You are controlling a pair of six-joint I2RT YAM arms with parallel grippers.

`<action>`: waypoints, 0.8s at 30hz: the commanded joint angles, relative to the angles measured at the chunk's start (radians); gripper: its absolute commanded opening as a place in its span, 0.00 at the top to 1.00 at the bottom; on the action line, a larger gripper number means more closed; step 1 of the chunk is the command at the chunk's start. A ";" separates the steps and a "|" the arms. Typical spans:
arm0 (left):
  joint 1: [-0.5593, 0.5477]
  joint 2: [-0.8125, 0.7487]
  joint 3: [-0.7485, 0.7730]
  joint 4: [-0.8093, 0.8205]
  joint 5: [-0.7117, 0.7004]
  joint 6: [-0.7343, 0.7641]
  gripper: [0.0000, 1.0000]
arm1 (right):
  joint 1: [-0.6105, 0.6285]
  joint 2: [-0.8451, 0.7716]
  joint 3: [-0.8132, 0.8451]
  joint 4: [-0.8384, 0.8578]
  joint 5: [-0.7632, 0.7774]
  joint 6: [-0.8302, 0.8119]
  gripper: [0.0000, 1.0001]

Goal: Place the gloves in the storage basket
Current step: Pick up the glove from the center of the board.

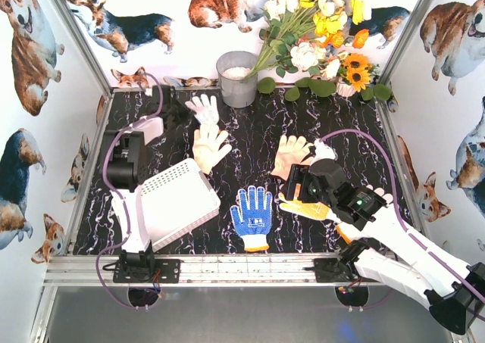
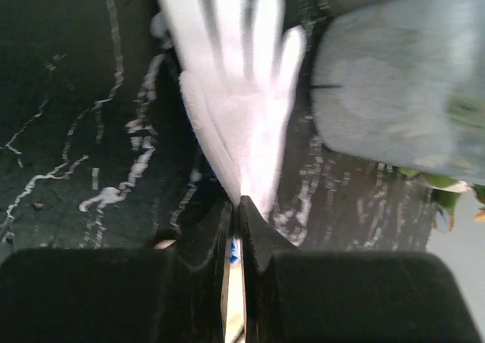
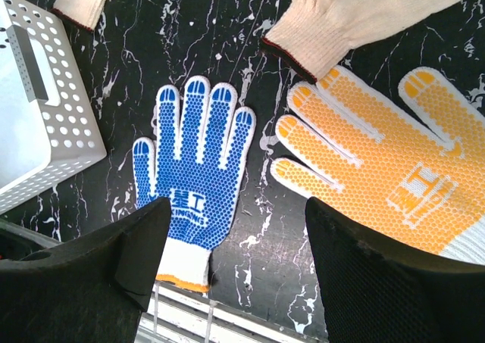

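Observation:
The white lattice storage basket (image 1: 174,199) stands at the near left, and its corner shows in the right wrist view (image 3: 53,93). My left gripper (image 1: 184,116) is at the far left. Its jaws (image 2: 236,203) are closed, pinching the cuff end of a cream-white glove (image 2: 235,78), which also shows from above (image 1: 203,107). Two more cream gloves (image 1: 208,148) (image 1: 292,155) lie mid-table. My right gripper (image 1: 299,195) hovers open and empty (image 3: 236,214) over bare table, between the blue dotted glove (image 3: 193,161) (image 1: 254,214) and the yellow glove (image 3: 379,169).
A grey metal bucket (image 1: 236,78) stands at the back centre, close to the right of my left gripper (image 2: 394,93). A bunch of flowers (image 1: 318,32) fills the back right corner. The metal rail (image 1: 242,267) runs along the near edge, just below the blue glove's cuff.

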 commanded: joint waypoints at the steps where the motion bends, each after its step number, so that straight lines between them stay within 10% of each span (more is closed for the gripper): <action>1: 0.008 -0.173 0.005 0.034 0.013 0.087 1.00 | -0.005 0.007 -0.004 0.042 -0.009 0.022 0.26; 24: -0.221 -0.841 -0.372 -0.073 0.091 0.153 1.00 | -0.007 0.097 -0.011 0.415 -0.363 0.050 0.20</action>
